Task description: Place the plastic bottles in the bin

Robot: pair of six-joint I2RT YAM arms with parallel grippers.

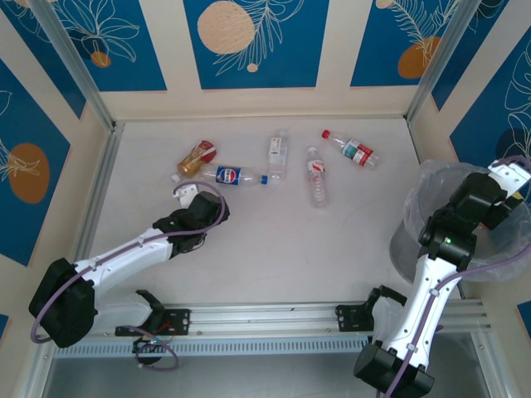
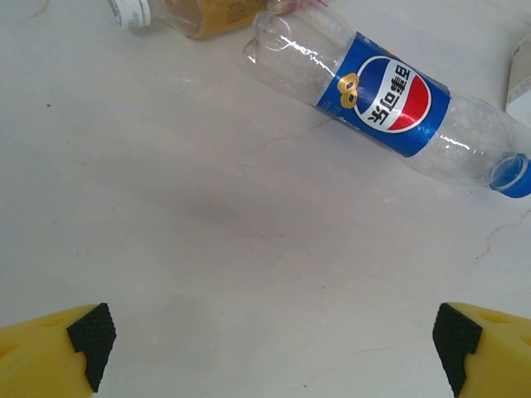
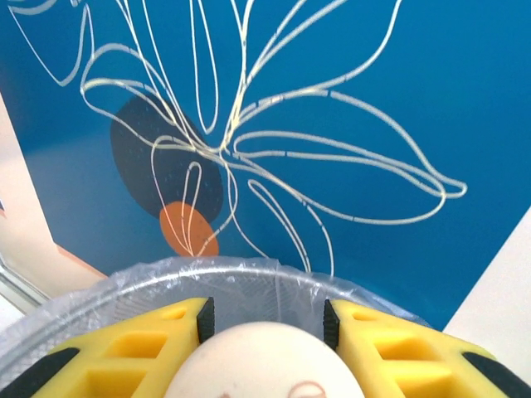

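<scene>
The right gripper (image 3: 267,325) has its jaws pinching a pale cream rounded object (image 3: 261,365) between yellow fingers. The lower edge of the right wrist view cuts the object off, and what it is cannot be made out. Just beyond it curves the rim of the round bin lined with crinkly translucent plastic (image 3: 124,286), with a blue flower-patterned wall panel (image 3: 373,124) behind. From above, the right arm's wrist covers the bin's mouth, so its inside is hidden. The bin stands at the right edge of the white tabletop (image 1: 274,249).

The left gripper (image 2: 274,344) has its jaws spread wide, with bare tabletop between them. Ahead of it a clear plastic bottle with a blue, red and white label and a blue cap (image 2: 386,95) lies on its side. A brown-orange bottle with a white cap (image 2: 199,12) lies just beside its base, cropped by the upper edge. A white scrap at the right edge is too cropped to name.

The overhead view gives the count: one bin and five bottles lying on the tabletop, well apart from the bin. Besides those two, it shows three farther right:
- a clear bottle with a pale label (image 1: 278,154)
- a clear bottle with a red label (image 1: 316,176)
- a red-capped bottle (image 1: 353,150)

The brown-orange shape there is a single bottle.
</scene>
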